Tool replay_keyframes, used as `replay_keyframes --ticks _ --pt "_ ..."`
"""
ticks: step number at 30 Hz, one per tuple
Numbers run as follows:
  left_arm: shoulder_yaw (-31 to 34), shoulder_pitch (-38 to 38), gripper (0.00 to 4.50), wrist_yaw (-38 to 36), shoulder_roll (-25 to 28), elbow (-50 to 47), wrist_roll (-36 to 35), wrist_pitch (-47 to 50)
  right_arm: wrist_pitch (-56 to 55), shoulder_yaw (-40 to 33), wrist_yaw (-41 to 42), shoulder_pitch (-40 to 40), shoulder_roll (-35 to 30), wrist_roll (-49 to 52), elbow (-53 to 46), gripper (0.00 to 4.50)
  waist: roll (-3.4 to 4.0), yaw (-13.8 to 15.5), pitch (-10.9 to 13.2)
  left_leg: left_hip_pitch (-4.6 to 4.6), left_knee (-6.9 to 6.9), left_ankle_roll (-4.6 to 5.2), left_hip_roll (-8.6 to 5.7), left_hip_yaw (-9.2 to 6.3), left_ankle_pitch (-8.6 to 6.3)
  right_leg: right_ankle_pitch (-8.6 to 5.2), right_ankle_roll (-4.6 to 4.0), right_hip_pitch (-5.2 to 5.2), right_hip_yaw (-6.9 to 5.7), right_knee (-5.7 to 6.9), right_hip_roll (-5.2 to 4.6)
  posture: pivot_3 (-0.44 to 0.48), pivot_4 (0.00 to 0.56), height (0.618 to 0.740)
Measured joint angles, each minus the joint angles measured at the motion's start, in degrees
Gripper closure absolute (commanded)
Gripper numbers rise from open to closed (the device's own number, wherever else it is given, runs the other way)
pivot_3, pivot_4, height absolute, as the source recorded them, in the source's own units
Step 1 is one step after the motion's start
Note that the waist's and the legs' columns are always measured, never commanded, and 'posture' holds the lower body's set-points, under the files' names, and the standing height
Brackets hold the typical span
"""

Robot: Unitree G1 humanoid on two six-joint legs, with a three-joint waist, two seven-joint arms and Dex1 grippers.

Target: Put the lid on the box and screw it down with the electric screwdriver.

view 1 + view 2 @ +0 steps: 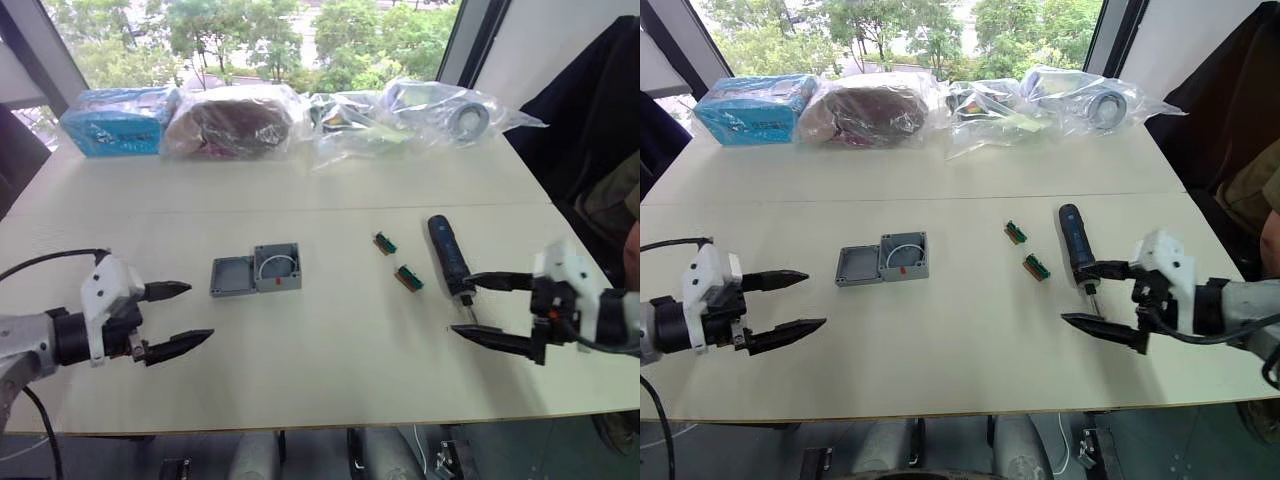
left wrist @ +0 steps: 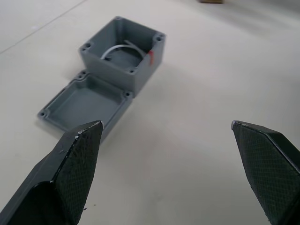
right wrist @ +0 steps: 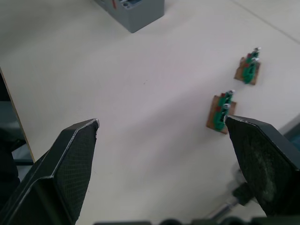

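Lid [image 1: 230, 277]: it lay flat on the white table [image 1: 320, 390], near the middle, inside face up. It touched the box on the robot's left side.
Box [image 1: 277, 267]: it sat open side up, with a white ring inside and a small red mark at its edge.
Screwdriver [image 1: 449, 254]: it lay on the table, well to the right of the box, with its thin tip pointing toward the robot.
Green parts [image 1: 408, 278]: two small ones lay between the box and the screwdriver.
Left claw [image 1: 180, 318]: its fingers were wide apart and held nothing. It hung near the lid, not touching it.
Right claw [image 1: 490, 310]: its fingers were wide apart and empty, just by the screwdriver's tip.
Bags [image 1: 420, 115]: clear bags and a blue pack [image 1: 118, 121] sat at the far edge.
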Motion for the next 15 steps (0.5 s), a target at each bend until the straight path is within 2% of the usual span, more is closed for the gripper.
replay_keyframes --ticks 7,15 --pt "2.7 -0.4 0.0 -1.5 2.2 -0.6 -2.3 2.6 2.3 0.9 -0.3 -4.3 -0.2 2.6 -0.9 0.05 0.06 -0.2 0.1 0.02 0.0 0.0 0.02 0.01 0.0 -0.11 0.2 -0.02 0.0 0.01 0.01 0.0 0.15 0.74" --pt "3.8 -0.4 0.0 0.2 2.0 -3.3 -5.4 4.8 3.5 4.9 -2.5 -7.4 -0.2 3.1 -1.9 0.05 0.08 0.0 0.1 -0.03 0.0 0.0 0.0 0.01 0.0 0.0 0.01 -0.02 0.01 0.0 -0.01 0.0 0.15 0.74"
